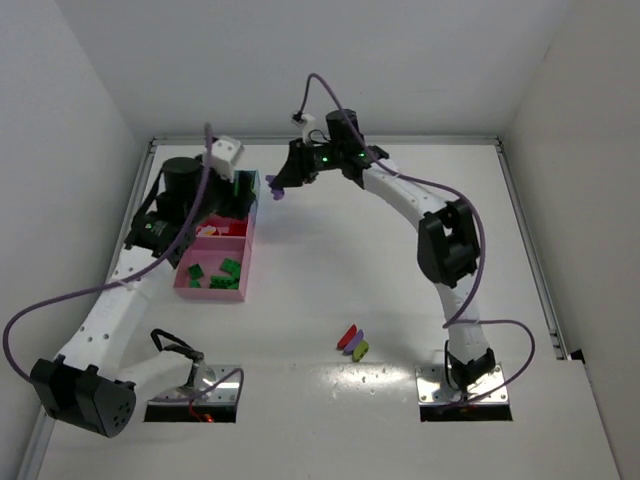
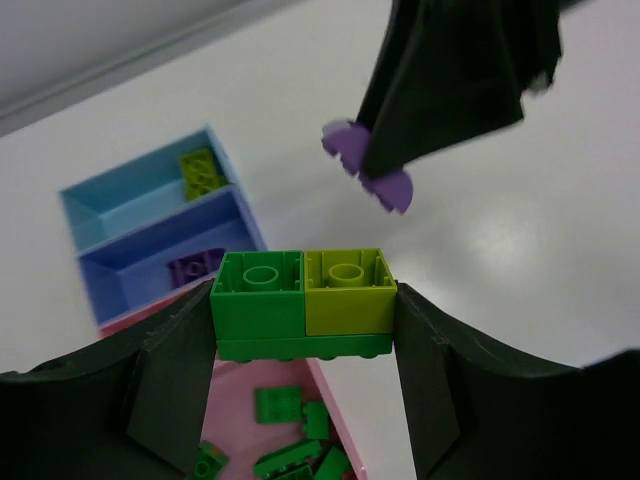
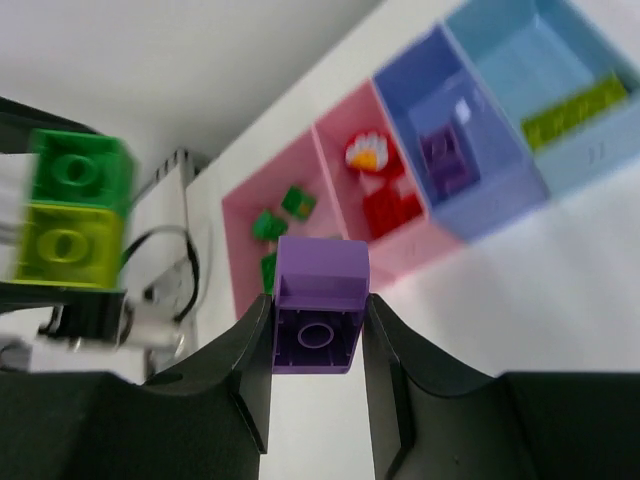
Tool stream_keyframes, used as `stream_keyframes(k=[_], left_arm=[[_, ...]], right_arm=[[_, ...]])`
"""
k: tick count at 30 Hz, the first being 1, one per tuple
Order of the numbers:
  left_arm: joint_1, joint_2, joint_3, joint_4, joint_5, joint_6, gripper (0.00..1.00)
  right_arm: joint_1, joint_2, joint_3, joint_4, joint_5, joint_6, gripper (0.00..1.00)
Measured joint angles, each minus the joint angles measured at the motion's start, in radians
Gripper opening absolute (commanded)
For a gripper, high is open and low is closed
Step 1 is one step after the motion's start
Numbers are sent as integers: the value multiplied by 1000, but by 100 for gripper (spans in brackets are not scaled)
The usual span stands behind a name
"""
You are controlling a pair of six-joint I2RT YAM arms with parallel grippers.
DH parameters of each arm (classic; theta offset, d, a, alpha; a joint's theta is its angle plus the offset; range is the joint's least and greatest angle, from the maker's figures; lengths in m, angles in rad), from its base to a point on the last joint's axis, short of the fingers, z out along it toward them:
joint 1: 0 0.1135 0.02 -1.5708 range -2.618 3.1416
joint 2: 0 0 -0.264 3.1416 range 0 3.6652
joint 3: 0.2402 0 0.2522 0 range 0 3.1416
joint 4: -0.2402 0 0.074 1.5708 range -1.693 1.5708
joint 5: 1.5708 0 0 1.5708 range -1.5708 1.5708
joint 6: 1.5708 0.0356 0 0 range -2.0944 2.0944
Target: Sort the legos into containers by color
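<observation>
We see a white table [image 1: 330,280] boxed in by pale walls [image 1: 250,50] on its left, right and far sides.

Top view high, looking down; wrist views close, oblique, both showing trays [image 2: 112,205].

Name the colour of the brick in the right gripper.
Purple brick, clearest in the right wrist view.

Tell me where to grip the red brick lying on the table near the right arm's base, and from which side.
Come from above and pinch the red brick by its two short ends. It lies flat, first in a tight diagonal row, and the purple brick crowds one long side, probably leaving no room for a finger; the ends look free.
</observation>
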Motion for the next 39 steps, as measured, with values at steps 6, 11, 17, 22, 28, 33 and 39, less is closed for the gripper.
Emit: stream_keyframes(k=[6, 11, 17, 22, 28, 33, 39], left_arm=[[215, -64, 38, 5, -30, -105, 1], [335, -90, 34, -6, -9, -156, 1], [421, -92, 28, -15, 56, -180, 1], [467, -92, 26, -23, 108, -179, 1], [506, -90, 20, -28, 166, -179, 1], [518, -89, 8, -31, 196, -179, 1], [519, -85, -3, -42, 213, -175, 1]], right_arm=[[77, 195, 164, 237, 129, 148, 0], [109, 415, 377, 404, 241, 256, 0], [175, 561, 456, 494, 351, 282, 0], [229, 599, 458, 500, 368, 265, 2], [238, 601, 458, 506, 383, 221, 2], [230, 601, 458, 509, 401, 194, 0], [223, 601, 458, 514, 422, 173, 10]])
